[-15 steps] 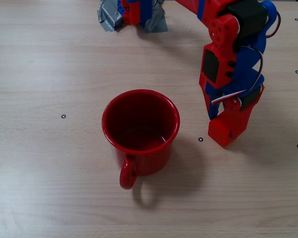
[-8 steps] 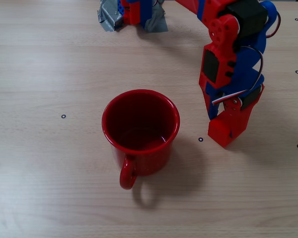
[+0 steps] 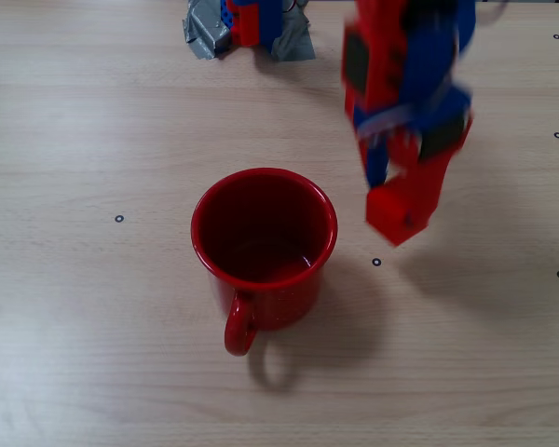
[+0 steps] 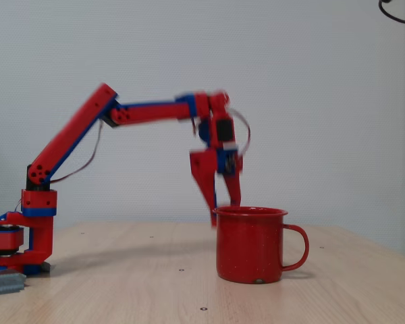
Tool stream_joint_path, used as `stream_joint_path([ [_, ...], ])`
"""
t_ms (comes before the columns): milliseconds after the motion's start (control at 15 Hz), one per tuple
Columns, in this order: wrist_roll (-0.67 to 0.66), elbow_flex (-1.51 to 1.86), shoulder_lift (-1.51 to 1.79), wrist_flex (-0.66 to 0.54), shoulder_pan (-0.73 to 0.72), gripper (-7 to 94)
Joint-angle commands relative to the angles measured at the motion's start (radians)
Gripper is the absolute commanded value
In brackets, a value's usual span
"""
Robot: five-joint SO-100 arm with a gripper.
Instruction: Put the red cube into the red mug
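Motion-blurred, the red-and-blue gripper [image 3: 396, 209] hangs above the wooden table [image 3: 74, 354] to the right of the red mug [image 3: 264, 250] in the overhead fixed view, and a red block-like shape at its tip may be the red cube [image 3: 398, 213], though the smear makes that uncertain, as it does whether the fingers are closed or apart. Glossy and faintly speckled, the mug stands upright with a round rim, red inside, and its looped handle [image 4: 297, 248] pointing right in the side fixed view.
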Motion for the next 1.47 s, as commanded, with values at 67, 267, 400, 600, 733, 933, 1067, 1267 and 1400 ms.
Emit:
stream_joint_path([
  [67,0.005,-0.061,0.319,0.031,0.003,0],
  [267,-0.009,-0.058,0.468,0.044,0.009,0],
  [400,-0.028,-0.058,0.552,0.069,0.038,0],
  [600,-0.029,0.170,0.710,-0.023,0.183,0],
  [733,-0.035,0.365,0.796,-0.141,0.259,0],
  [933,0.035,0.601,0.868,-0.296,0.299,0],
  [1067,0.094,0.701,0.874,-0.390,0.302,0],
  [1267,0.135,0.813,0.865,-0.502,0.298,0],
  [1400,0.140,0.885,0.850,-0.566,0.305,0],
])
